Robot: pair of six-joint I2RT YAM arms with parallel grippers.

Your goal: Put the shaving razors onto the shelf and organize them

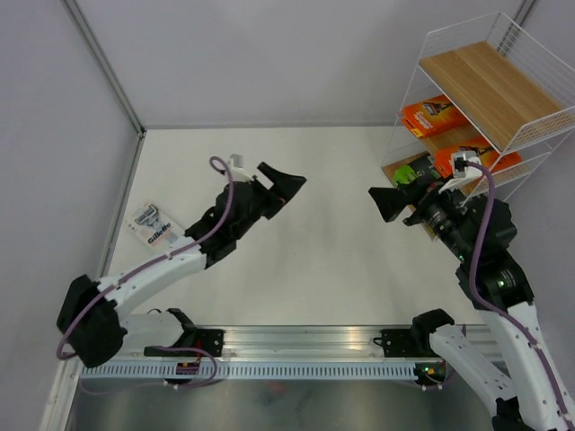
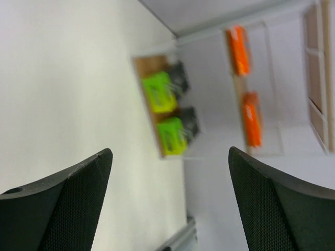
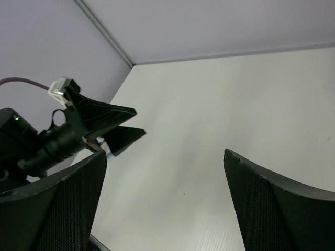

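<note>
The shelf point(image 1: 490, 85) stands at the table's far right. Two orange razor packs lie on its middle board, above a black and lime-green pack point(image 1: 415, 169). The left wrist view shows the shelf point(image 2: 148, 65) sideways with two lime-green packs point(image 2: 159, 91) point(image 2: 171, 135) and two orange ones point(image 2: 239, 49) point(image 2: 252, 119). A white-and-blue Gillette pack point(image 1: 154, 224) lies on the table at the left edge. My left gripper point(image 1: 287, 186) point(image 2: 170, 152) hangs open and empty over mid-table. My right gripper point(image 1: 388, 202) point(image 3: 165, 152) is open and empty, facing the left gripper point(image 3: 107, 123).
Grey walls close the table on the left and at the back. A metal rail point(image 1: 305, 346) with both arm bases runs along the near edge. The right arm's wrist point(image 1: 467, 220) sits just in front of the shelf's lower tiers.
</note>
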